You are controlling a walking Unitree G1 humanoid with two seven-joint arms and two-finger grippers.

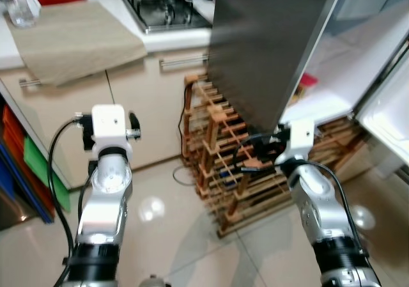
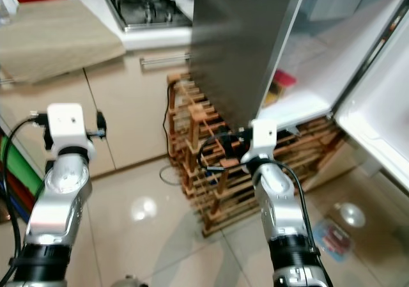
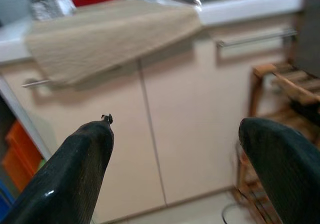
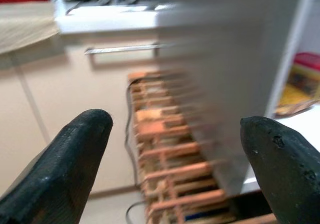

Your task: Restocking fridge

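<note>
Two grippers, both empty, are raised before an open fridge. The fridge fills the upper right of the head views; its steel side panel faces the camera, and the door stands swung out at far right, showing white shelves. A red and yellow packet lies on a shelf just behind the panel's edge. No item to be stocked is held by either arm.

Handling, as a judgement: the door looks rigid and heavy on its hinge, best pushed or pulled at its free edge; the packet seems light, soft and crushable, so it should be taken across its width with light pressure.

Left gripper: fingers spread wide, aimed at the beige cabinets at centre left, below a cloth draped over the counter. Its forearm rises from the lower left.

Right gripper: fingers likewise spread wide, aimed at the wooden rack beside the fridge, near the panel's lower corner. Its forearm rises from the lower right.
</note>
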